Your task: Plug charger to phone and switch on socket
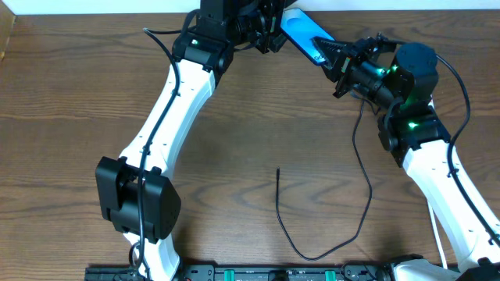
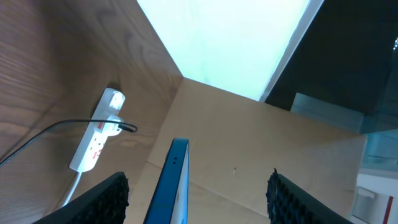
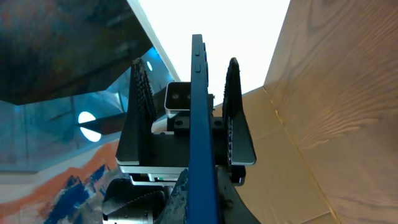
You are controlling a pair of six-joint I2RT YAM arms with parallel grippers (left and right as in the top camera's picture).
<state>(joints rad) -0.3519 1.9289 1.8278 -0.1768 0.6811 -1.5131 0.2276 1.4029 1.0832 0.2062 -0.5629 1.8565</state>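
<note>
The phone point(image 1: 303, 33), blue and seen edge-on, is held in the air at the table's far edge. My right gripper point(image 1: 332, 56) is shut on its right end; the right wrist view shows the fingers point(image 3: 202, 190) clamped on the phone's edge point(image 3: 199, 93). My left gripper point(image 1: 269, 35) is open, with its fingers point(image 2: 199, 186) wide on either side of the phone's other end point(image 2: 176, 180). The charger point(image 1: 279, 187) lies on the table, its plug tip free near the middle. The socket point(image 2: 96, 130) lies on the table with a black cable plugged in; it is hidden in the overhead view.
A white panel point(image 2: 249, 143) stands along the table's far edge behind the phone. The left arm point(image 1: 168, 109) stretches across the table's left half. The charger cable loops down to the front edge point(image 1: 312, 256) and up past the right arm point(image 1: 437, 179).
</note>
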